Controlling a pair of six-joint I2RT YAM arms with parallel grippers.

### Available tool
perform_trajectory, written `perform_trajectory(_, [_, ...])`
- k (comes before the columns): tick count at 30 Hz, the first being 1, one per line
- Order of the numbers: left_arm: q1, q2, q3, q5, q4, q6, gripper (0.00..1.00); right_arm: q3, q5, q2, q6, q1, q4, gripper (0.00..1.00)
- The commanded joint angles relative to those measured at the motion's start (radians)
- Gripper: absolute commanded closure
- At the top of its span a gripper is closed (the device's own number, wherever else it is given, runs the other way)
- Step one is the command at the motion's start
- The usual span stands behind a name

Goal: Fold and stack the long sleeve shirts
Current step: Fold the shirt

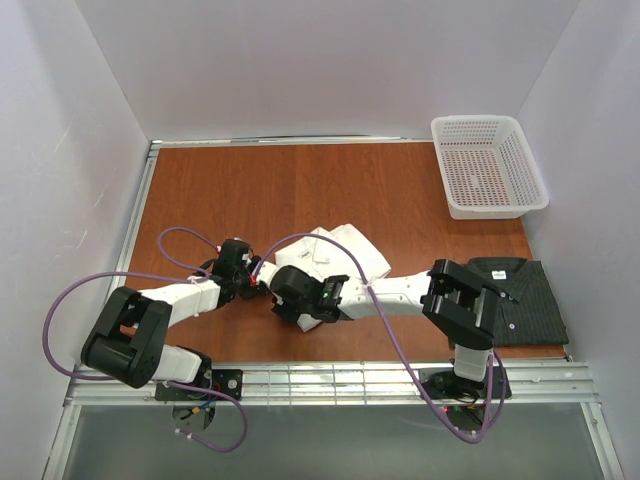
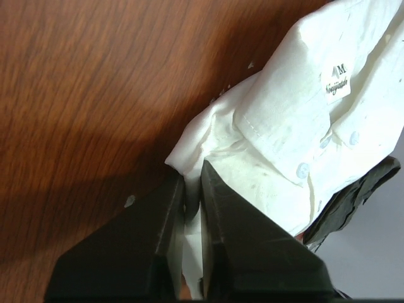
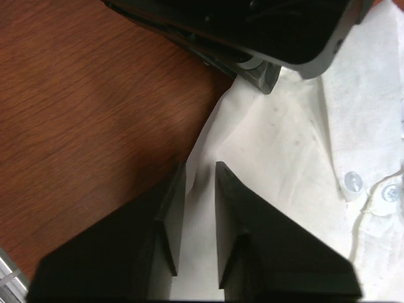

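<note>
On the table the middle shirt lies about at centre, a bit toward 6 o'clock. The second shirt lies at 4 o'clock from it, at the near right edge, well apart. The basket stands at 2 o'clock in the far right corner, behind the second shirt. My left gripper is at the middle shirt's 9 o'clock edge, with cloth between its fingers. My right gripper is just beside it at 8 o'clock, also with cloth between.
</note>
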Motion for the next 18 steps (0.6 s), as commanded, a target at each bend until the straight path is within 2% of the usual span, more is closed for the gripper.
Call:
perform_trajectory(1, [-0.003, -0.003, -0.019, -0.068, -0.052, 0.028, 0.92, 0.027, -0.04, 0.016, 0.035, 0.01, 0.041, 0.8])
perform_trajectory(2, [-0.003, -0.003, -0.014, -0.099, -0.06, 0.051, 0.92, 0.024, -0.048, -0.009, 0.04, 0.01, 0.041, 0.75])
perform_trajectory(3, [0.005, -0.003, 0.004, -0.113, -0.075, 0.07, 0.92, 0.019, -0.046, -0.028, 0.041, 0.01, 0.039, 0.64])
perform_trajectory(6, [0.023, -0.015, 0.061, -0.154, -0.121, 0.136, 0.9, 0.004, 0.0, -0.118, 0.038, 0.004, 0.007, 0.51])
perform_trajectory(7, [0.028, -0.036, 0.078, -0.16, -0.135, 0.153, 0.85, -0.005, 0.006, -0.14, 0.038, -0.011, -0.007, 0.45])
perform_trajectory(9, [0.031, -0.062, 0.139, -0.196, -0.179, 0.205, 0.77, -0.018, 0.007, -0.21, 0.063, -0.043, -0.062, 0.4])
perform_trajectory(10, [0.03, -0.09, 0.162, -0.203, -0.195, 0.222, 0.64, -0.025, 0.003, -0.235, 0.072, -0.084, -0.08, 0.38])
perform_trajectory(12, [0.03, -0.116, 0.204, -0.241, -0.25, 0.264, 0.49, -0.059, -0.008, -0.312, 0.104, -0.131, -0.12, 0.37])
perform_trajectory(13, [0.03, -0.127, 0.24, -0.245, -0.262, 0.278, 0.35, -0.073, -0.017, -0.338, 0.112, -0.182, -0.128, 0.37])
perform_trajectory(14, [0.03, -0.151, 0.254, -0.252, -0.298, 0.289, 0.28, -0.108, -0.041, -0.387, 0.136, -0.213, -0.137, 0.36])
perform_trajectory(15, [0.03, -0.162, 0.271, -0.262, -0.319, 0.3, 0.25, -0.125, -0.06, -0.411, 0.145, -0.274, -0.137, 0.36])
perform_trajectory(18, [0.02, -0.217, 0.31, -0.245, -0.365, 0.3, 0.23, -0.212, -0.126, -0.499, 0.184, -0.368, -0.133, 0.38])
